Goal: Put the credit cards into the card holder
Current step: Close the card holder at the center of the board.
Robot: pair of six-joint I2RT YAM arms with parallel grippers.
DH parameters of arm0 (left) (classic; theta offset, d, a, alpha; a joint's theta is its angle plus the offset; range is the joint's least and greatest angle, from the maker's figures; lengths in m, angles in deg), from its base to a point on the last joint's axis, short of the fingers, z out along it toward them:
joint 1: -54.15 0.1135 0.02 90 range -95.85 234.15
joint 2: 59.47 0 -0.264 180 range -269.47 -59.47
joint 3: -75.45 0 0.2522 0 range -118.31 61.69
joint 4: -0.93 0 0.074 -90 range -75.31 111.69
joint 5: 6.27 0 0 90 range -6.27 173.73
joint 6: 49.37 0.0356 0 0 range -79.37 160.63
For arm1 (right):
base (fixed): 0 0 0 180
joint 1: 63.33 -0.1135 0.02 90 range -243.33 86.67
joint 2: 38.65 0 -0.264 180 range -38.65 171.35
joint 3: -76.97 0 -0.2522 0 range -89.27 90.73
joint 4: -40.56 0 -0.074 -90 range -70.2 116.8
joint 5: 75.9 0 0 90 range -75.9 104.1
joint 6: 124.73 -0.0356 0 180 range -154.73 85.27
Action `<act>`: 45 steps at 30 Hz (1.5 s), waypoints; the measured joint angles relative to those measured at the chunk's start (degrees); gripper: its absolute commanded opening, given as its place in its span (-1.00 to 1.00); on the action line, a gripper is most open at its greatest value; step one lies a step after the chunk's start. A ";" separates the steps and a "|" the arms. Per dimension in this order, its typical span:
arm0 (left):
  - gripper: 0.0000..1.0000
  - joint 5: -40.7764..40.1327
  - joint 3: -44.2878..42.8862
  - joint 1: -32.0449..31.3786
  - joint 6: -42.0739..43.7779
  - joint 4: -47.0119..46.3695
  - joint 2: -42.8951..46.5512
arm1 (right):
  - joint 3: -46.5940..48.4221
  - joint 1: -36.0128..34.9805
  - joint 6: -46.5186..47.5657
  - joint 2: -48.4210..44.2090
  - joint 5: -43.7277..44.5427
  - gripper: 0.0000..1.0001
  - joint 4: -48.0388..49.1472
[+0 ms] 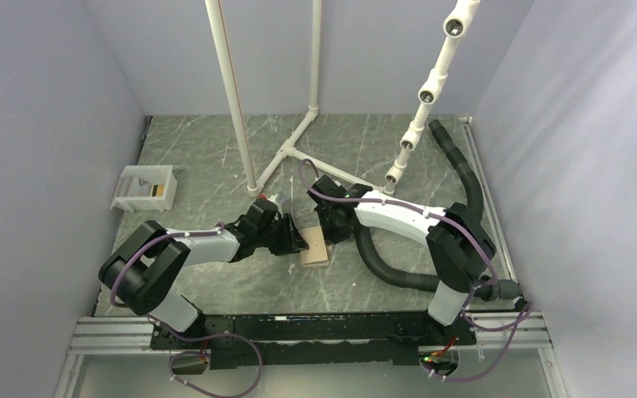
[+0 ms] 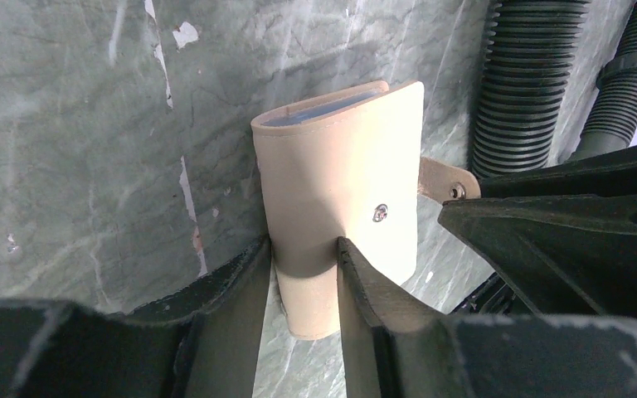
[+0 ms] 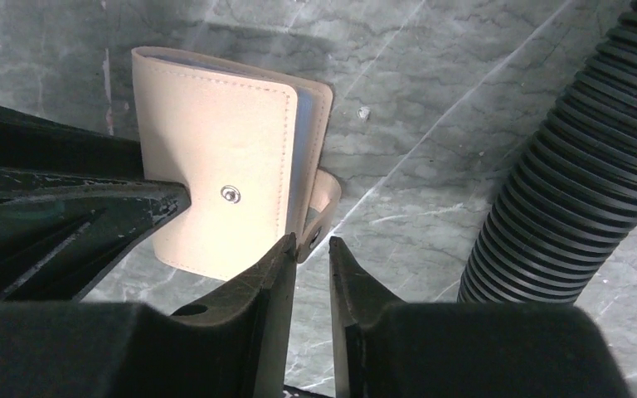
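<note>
Two claws: both meet at the card holder [image 1: 316,249], mid-counter [image 1: 216,149], slightly toward the near edge.
Left claw [image 2: 303,246]: clenched on the holder's left side; the nearer arm.
Right claw [image 3: 311,242]: narrowly parted, gripping nothing; the closing tab [image 3: 325,195] lies just beyond its tips.
Holder's long axis: near-to-far.

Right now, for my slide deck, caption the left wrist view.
Left gripper pinches the folded tan card holder while the right gripper meets its tab.
</note>
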 measured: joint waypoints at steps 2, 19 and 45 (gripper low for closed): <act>-0.22 0.00 0.00 -0.02 -0.20 -0.02 0.00 | 0.57 -0.20 0.02 0.02 0.55 -0.64 -0.28; -0.24 0.02 0.00 -0.02 -0.35 -0.13 0.00 | 1.14 -0.28 -0.02 -0.33 2.89 -0.74 -0.92; -0.26 0.07 0.09 -0.02 -0.35 -0.35 0.00 | 1.11 -0.28 0.52 -1.29 2.45 -0.86 -0.85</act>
